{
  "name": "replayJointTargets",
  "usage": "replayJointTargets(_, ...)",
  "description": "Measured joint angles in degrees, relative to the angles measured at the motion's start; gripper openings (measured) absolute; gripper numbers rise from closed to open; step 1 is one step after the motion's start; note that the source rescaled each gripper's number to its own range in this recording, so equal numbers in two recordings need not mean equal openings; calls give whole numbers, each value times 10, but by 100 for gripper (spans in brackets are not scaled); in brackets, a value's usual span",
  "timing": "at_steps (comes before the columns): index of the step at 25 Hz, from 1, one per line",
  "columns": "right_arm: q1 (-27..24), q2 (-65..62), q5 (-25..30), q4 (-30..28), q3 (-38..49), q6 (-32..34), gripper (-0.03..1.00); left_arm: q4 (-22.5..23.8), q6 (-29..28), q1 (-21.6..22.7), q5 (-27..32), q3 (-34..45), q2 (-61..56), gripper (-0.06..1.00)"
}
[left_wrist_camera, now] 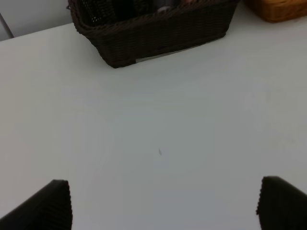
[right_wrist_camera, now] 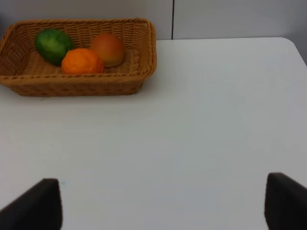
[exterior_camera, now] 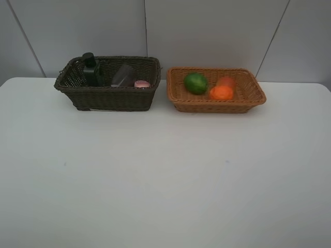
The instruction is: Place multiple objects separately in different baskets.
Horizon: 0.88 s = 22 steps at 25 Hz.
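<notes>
A white table (exterior_camera: 165,181) held two wicker baskets side by side near its far edge. Taking the dark brown basket (exterior_camera: 108,85) as the landmark: inside it stood a dark green pump bottle (exterior_camera: 91,70) at the end farthest from the other basket, a translucent purple cup (exterior_camera: 123,75) lay tilted near its middle, and a pink bottle (exterior_camera: 142,83) showed only partly above the rim at the end nearest the other basket. Just beside the dark basket, on the side of the robot's right arm, sat the light tan basket (exterior_camera: 248,98), not quite touching it. It held a green fruit (exterior_camera: 196,82), an orange (exterior_camera: 221,92) and a red-yellow fruit (exterior_camera: 226,81), the orange resting against the red-yellow one.

The left gripper (left_wrist_camera: 163,203) hung over bare table, well in front of the dark basket, its jaws spread wide and holding nothing. The right gripper (right_wrist_camera: 163,203) hung likewise in front of the tan basket, jaws wide apart and empty.

All six items appeared sorted. The fruit looked firm and round, likely to roll, best taken across the middle; the cup seemed light and thin-walled, the bottles smooth and best gripped at the body.
</notes>
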Motion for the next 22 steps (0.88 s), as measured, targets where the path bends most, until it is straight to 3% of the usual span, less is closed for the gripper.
replayJointTargets(22, 0, 0, 0, 0, 0, 0, 87, 0, 0, 0, 0, 0, 0, 100)
